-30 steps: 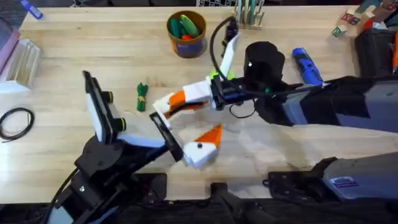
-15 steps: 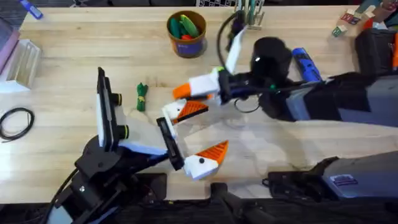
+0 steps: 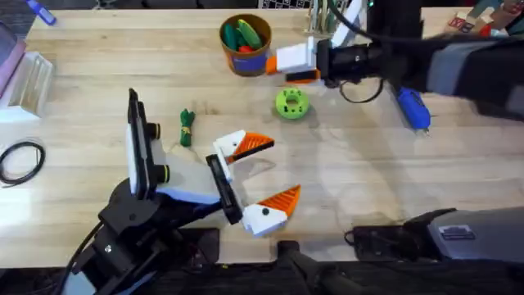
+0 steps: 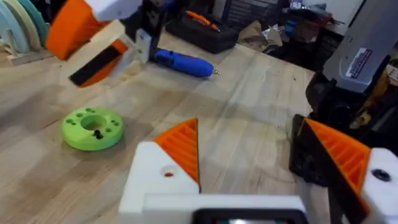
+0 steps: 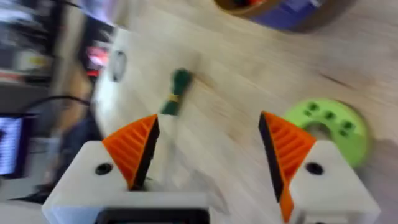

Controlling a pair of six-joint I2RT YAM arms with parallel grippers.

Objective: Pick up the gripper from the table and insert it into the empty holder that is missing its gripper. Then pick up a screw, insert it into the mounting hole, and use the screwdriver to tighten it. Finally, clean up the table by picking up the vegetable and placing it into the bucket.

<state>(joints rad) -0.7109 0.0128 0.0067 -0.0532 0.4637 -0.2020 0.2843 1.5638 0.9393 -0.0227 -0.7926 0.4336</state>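
2 orange tips sit on my left pincer (image 3: 255, 179), wide open, empty; vegetable (image 3: 187, 127) not yet in bucket (image 3: 246, 43).

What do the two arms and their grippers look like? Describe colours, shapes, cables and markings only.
Both arms are black with grey and white housings. The left gripper and right gripper have white blocky finger bases with a small dark screw hole, tipped by orange ribbed wedges. Thin black cables loop beside the right wrist. A grey link at the lower right carries a printed label.
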